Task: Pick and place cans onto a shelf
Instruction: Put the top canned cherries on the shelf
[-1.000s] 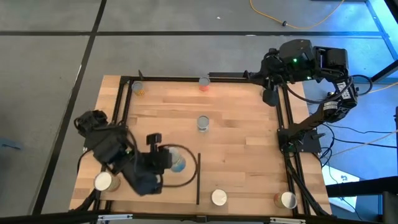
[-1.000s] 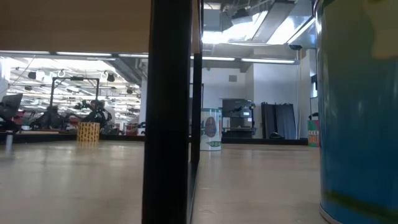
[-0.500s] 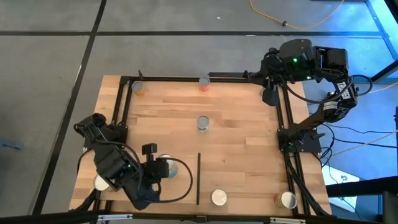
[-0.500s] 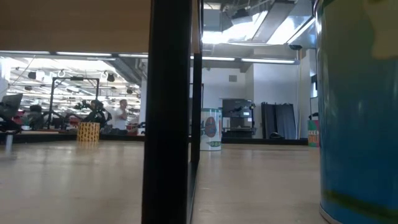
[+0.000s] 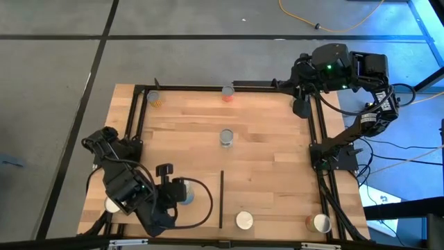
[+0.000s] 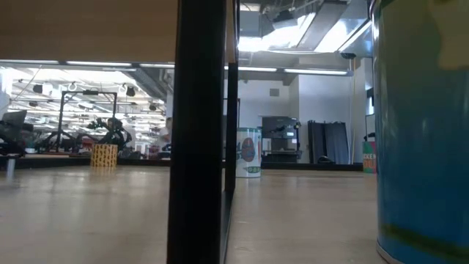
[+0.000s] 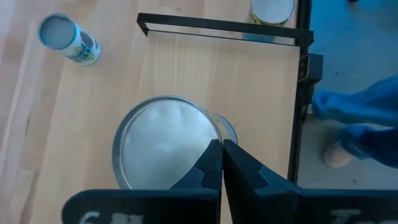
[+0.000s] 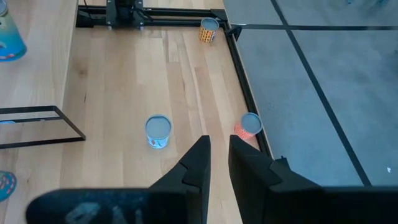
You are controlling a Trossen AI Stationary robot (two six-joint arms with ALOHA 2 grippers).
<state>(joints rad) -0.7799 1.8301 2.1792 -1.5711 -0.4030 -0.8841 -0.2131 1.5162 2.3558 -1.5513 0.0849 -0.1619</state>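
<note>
Plank-patterned wood makes up your tabletop (image 5: 263, 167), framed by black rails, with grey floor beyond it. Take the thin black bar (image 5: 221, 199) standing near the front edge as your landmark.

Nearest to you, just left of that bar, your left hand (image 7: 222, 163) hangs with its fingers pressed together, gripping nothing, directly above a silver-topped can (image 7: 165, 147); whether the tips touch the lid, you cannot tell. From above, that can (image 5: 183, 192) shows only as a sliver beside the arm. Further left of the bar, at the front corner, a whitish-topped can (image 5: 112, 204) peeks out from under the arm. Just right of the bar's near end stands another whitish-topped can (image 5: 243, 221), and well right of it, at the front right corner, one more (image 5: 320, 223).

Behind the bar, mid-tabletop, stands a grey-topped can (image 5: 227, 137). At the far edge you have a red can (image 5: 227, 92) and, at the far left corner, an orange one (image 5: 155, 99).

Your right hand (image 8: 216, 158) waits over the far right corner, fingers slightly parted and holding nothing.
</note>
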